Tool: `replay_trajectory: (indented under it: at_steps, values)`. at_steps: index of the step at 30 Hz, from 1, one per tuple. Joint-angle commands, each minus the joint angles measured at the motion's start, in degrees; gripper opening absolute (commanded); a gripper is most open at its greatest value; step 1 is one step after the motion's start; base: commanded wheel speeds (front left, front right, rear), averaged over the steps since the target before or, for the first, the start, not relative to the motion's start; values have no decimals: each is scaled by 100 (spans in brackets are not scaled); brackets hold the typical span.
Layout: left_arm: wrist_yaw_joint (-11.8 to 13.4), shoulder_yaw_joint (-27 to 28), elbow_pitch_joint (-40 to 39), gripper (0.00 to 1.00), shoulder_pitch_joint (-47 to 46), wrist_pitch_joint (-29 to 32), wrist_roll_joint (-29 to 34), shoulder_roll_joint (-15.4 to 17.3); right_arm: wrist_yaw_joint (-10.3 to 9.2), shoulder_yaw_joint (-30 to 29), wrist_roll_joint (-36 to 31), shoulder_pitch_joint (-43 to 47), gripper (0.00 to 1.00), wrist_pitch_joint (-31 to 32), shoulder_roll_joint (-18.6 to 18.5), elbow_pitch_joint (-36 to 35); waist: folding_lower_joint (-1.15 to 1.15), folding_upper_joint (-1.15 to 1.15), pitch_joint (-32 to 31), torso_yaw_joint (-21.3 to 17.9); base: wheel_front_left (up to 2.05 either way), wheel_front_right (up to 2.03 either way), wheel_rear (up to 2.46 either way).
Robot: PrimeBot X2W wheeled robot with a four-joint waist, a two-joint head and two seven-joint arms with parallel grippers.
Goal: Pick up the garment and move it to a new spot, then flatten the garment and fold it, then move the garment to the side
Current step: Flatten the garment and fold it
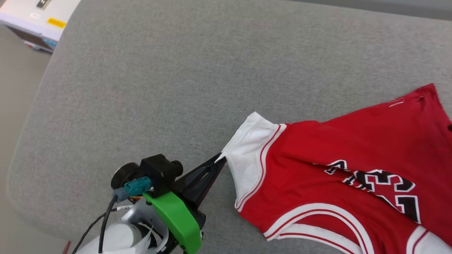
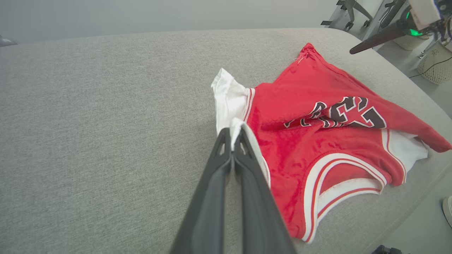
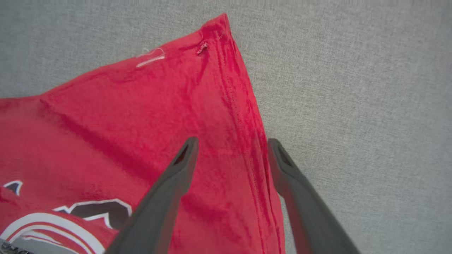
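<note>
Your left gripper (image 1: pixel 219 159) is clamped shut on the edge of the white sleeve (image 1: pixel 247 151). Its two dark fingers meet at the tips with a fold of white cloth pinched between them. From those tips the red jersey T-shirt (image 1: pixel 335 148) spreads away ahead and to the gripper's right across the grey fabric surface (image 1: pixel 159 88). It lies rumpled rather than flat, and the black, white-outlined lettering (image 1: pixel 381 187) is creased through its middle (too folded for you to read). The striped neckline (image 1: pixel 317 206) lies to the right of the left fingers, nearer the wrist than the tips.

Your right gripper (image 3: pixel 233 143) stands wide open over the jersey's far red corner and holds nothing. One finger hangs over red cloth and the other over the grey surface. The stitched side edge runs between them, and the pointed corner lies just ahead of the tips. Those fingertips do not touch the cloth.
</note>
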Motion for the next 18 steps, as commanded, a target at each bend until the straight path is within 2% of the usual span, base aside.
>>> replay_trajectory:
  at_steps: [1,10,18]
  values:
    - [-38,-4,22,0,-105,-49,94,-77,-4,40,-70,-202,100,-84,-52,149,0,0,362,351,0,0,0]
    - [-155,-102,178,0,-273,-213,162,-286,-4,334,-353,-845,100,-470,-326,1055,0,0,781,670,0,0,0]
    - [-209,-153,350,0,-368,-287,179,-391,-4,732,-359,-839,100,-750,-498,1642,0,0,838,779,0,0,0]
